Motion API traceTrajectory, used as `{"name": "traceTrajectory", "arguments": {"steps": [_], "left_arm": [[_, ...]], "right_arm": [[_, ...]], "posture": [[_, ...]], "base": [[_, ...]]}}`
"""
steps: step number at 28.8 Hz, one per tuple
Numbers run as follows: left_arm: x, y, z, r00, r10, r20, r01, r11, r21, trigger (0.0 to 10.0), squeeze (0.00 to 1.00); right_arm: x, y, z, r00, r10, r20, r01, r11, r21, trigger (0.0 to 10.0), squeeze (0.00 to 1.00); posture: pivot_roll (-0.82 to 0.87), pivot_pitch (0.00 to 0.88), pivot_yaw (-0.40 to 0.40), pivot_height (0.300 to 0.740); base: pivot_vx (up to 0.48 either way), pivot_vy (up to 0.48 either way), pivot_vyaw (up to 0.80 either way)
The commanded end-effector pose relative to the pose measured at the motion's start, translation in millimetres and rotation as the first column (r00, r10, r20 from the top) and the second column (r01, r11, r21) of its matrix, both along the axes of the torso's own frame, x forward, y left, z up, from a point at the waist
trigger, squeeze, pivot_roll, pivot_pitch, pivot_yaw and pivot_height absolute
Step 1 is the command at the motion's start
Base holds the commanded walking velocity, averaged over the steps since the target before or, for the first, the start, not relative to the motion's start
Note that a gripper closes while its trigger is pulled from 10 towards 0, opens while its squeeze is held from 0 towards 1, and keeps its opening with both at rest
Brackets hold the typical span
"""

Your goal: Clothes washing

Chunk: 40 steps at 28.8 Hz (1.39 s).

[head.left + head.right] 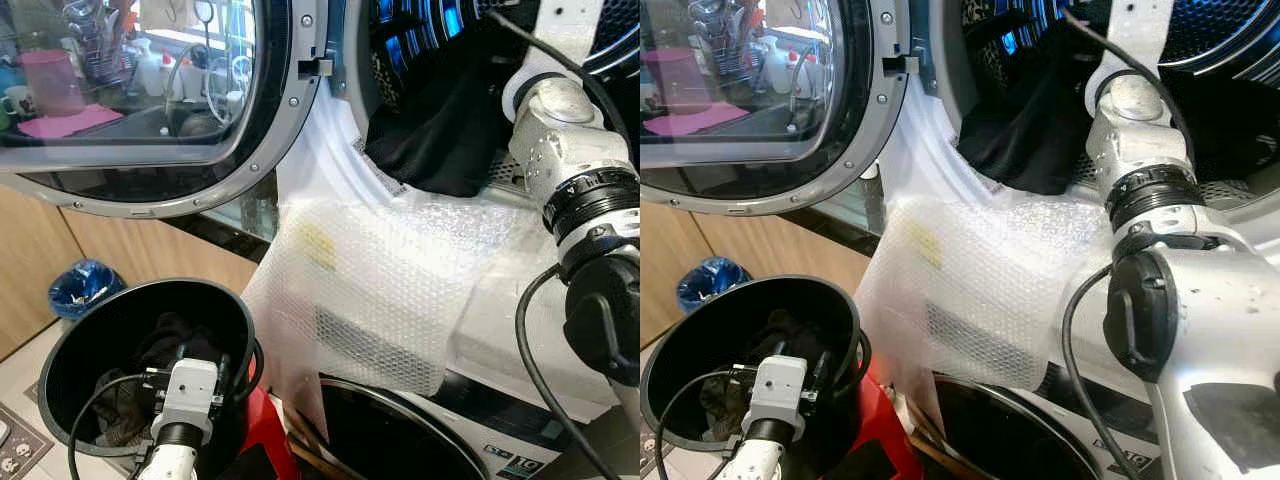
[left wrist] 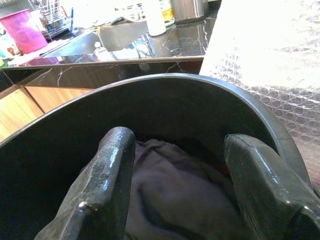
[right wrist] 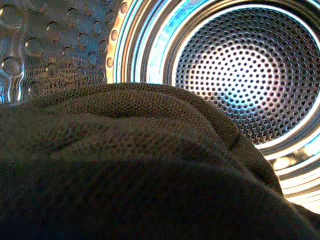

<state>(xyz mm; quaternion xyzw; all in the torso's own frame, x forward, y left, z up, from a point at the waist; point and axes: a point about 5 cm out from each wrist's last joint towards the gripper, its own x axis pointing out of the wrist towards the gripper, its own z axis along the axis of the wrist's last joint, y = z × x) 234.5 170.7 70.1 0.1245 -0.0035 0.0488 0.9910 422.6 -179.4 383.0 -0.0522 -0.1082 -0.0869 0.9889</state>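
A black bucket (image 1: 60, 340) stands low at my left with dark clothes (image 2: 175, 195) in it. My left gripper (image 2: 180, 145) hangs inside the bucket just above the clothes, its fingers (image 2: 112, 170) open and apart. A black garment (image 1: 440, 130) lies in the mouth of the washing machine drum (image 3: 245, 70) and droops over its lip. My right arm (image 1: 570, 150) reaches into the drum beside that garment. In the right wrist view, dark knit cloth (image 3: 125, 165) covers the foreground and hides the right gripper's fingers.
The round glass door (image 1: 150, 100) stands swung open to the left. Bubble wrap (image 1: 380, 290) drapes from the drum opening down over the machine front. A second round door (image 1: 380, 430) sits below. A blue bag (image 1: 80, 285) lies by the wooden cabinets.
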Motion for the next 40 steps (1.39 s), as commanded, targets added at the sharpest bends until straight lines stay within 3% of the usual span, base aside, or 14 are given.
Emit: {"name": "traceTrajectory", "arguments": {"steps": [1, 7, 10, 13, 17, 22, 25, 26, 29, 30, 33, 34, 35, 40], "left_arm": [[-4.5, -1.1, -5, 0.999, -0.003, -0.034, 0.002, 1.000, -0.014, 10.0, 0.00], [-3.9, 1.7, 4, 0.999, 0.034, 0.028, -0.034, 0.999, -0.012, 10.0, 0.00], [-3.1, 3.7, 9, 0.996, 0.069, 0.058, -0.068, 0.997, -0.021, 10.0, 0.00], [-3.0, 3.0, 9, 0.996, 0.065, 0.056, -0.064, 0.998, -0.021, 10.0, 0.00], [-3.7, 2.0, 10, 0.996, 0.064, 0.058, -0.062, 0.998, -0.023, 10.0, 0.00], [-6.5, 0.8, 11, 0.995, 0.075, 0.062, -0.073, 0.997, -0.027, 10.0, 0.00], [-9.7, 1.7, 13, 0.993, 0.093, 0.067, -0.091, 0.995, -0.028, 10.0, 0.00], [-13.0, 4.6, 13, 0.990, 0.128, 0.067, -0.125, 0.991, -0.041, 10.0, 0.00], [-16.6, 4.8, 13, 0.987, 0.146, 0.063, -0.143, 0.989, -0.048, 10.0, 0.00], [-17.4, 4.2, 12, 0.987, 0.148, 0.059, -0.145, 0.988, -0.052, 10.0, 0.00], [-17.6, -0.3, 8, 0.990, 0.137, 0.036, -0.134, 0.988, -0.072, 10.0, 0.00], [-17.1, -4.1, 7, 0.993, 0.115, 0.029, -0.112, 0.991, -0.073, 10.0, 0.00], [-16.6, -6.9, 7, 0.995, 0.095, 0.024, -0.093, 0.993, -0.075, 10.0, 0.00], [-15.6, -11.7, 9, 0.998, 0.067, 0.018, -0.066, 0.995, -0.080, 10.0, 0.00]], "right_arm": [[-1.8, -0.1, 9, 1.000, 0.011, 0.018, -0.010, 0.999, -0.045, 10.0, 1.00], [-3.3, 1.4, 16, 0.998, 0.038, 0.043, -0.035, 0.998, -0.055, 10.0, 1.00], [-3.7, 9.7, 20, 0.992, 0.112, 0.051, -0.105, 0.986, -0.126, 10.0, 1.00], [-5.5, 9.0, 27, 0.992, 0.091, 0.084, -0.076, 0.984, -0.162, 10.0, 1.00], [-11.8, -9.4, 41, 0.986, -0.050, 0.162, 0.053, 0.998, -0.014, 10.0, 1.00], [-21.1, -34.0, 55, 0.962, -0.194, 0.190, 0.167, 0.975, 0.149, 10.0, 1.00], [-29.1, -53.6, 63, 0.935, -0.295, 0.198, 0.246, 0.940, 0.238, 10.0, 1.00], [-38.7, -74.8, 68, 0.882, -0.427, 0.201, 0.371, 0.891, 0.262, 10.0, 1.00], [-43.6, -87.0, 68, 0.844, -0.499, 0.199, 0.454, 0.860, 0.233, 10.0, 1.00], [-42.9, -87.1, 67, 0.849, -0.489, 0.199, 0.447, 0.867, 0.220, 10.0, 1.00], [-25.7, -63.8, 48, 0.944, -0.292, 0.152, 0.273, 0.953, 0.132, 10.0, 1.00], [-17.8, -50.5, 35, 0.971, -0.210, 0.117, 0.202, 0.976, 0.077, 10.0, 0.71], [-11.4, -40.2, 21, 0.986, -0.154, 0.069, 0.152, 0.988, 0.031, 10.0, 0.00], [-1.5, -25.9, -12, 0.996, -0.084, -0.032, 0.085, 0.996, 0.031, 10.0, 0.00]], "posture": [[0.14, 0.000, -0.037, 0.740], [0.13, 0.000, -0.043, 0.740], [0.14, 0.000, -0.047, 0.740], [0.14, 0.000, -0.050, 0.740], [0.15, 0.000, -0.050, 0.740], [0.17, 0.000, -0.062, 0.740], [0.19, 0.015, -0.076, 0.740], [0.19, 0.023, -0.085, 0.740], [0.18, 0.032, -0.090, 0.740], [0.17, 0.035, -0.089, 0.740], [0.16, 0.040, -0.086, 0.740], [0.15, 0.044, -0.080, 0.740], [0.15, 0.044, -0.080, 0.740], [0.15, 0.045, -0.079, 0.740]], "base": [[0.000, 0.000, 0.00], [0.000, 0.000, 0.00], [0.000, 0.000, 0.00], [0.000, 0.000, 0.00], [0.000, 0.000, 0.00], [0.000, 0.000, 0.00], [0.000, 0.000, 0.00], [0.000, 0.000, 0.00], [0.000, 0.000, 0.00], [0.000, 0.000, 0.00], [0.000, 0.000, 0.00], [0.000, 0.000, 0.00], [0.000, 0.000, 0.00], [0.000, 0.000, 0.00]]}}
